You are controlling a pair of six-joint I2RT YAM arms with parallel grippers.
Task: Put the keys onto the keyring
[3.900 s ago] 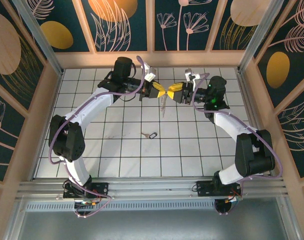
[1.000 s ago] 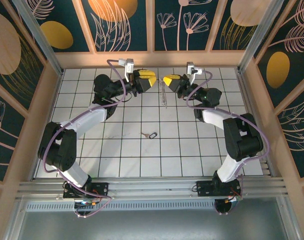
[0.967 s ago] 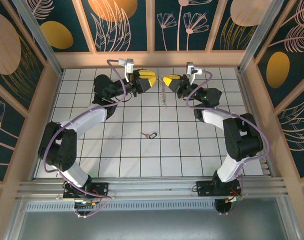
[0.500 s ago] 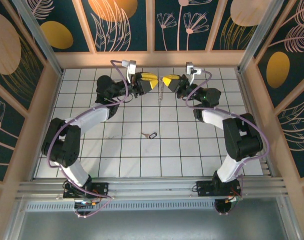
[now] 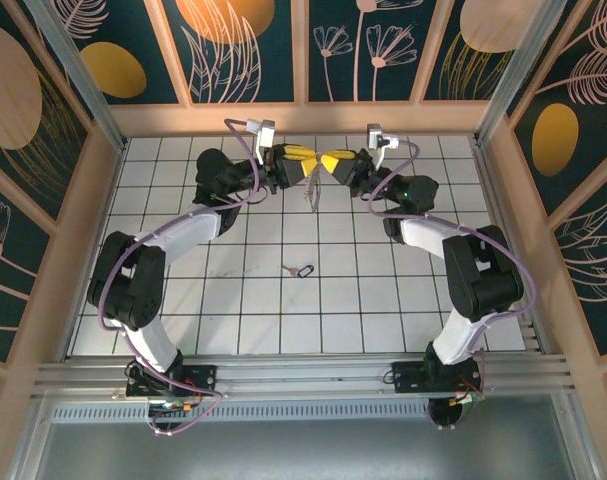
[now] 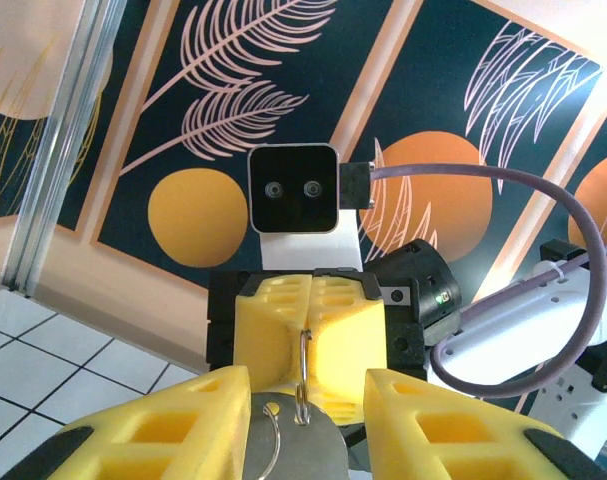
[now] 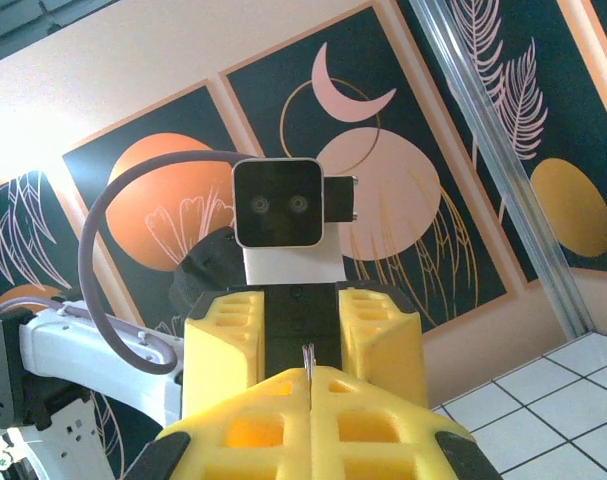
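The right gripper (image 7: 308, 380) is clamped on the keyring (image 5: 312, 193), whose strap hangs beneath. The left gripper (image 6: 305, 388), facing the keyring, is partly open and holds nothing. The key's hole should go squarely onto the ring's split end. The key (image 5: 301, 270) lies well apart from the keyring.

A white tiled table (image 5: 233, 310) carries one small silvery key (image 5: 301, 270) with a dark head, lying flat near its middle.

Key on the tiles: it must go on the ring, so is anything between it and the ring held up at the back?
Nothing visible does. The key lies alone on bare tiles, and the space from it to the ring, pinched by the right gripper, is open.
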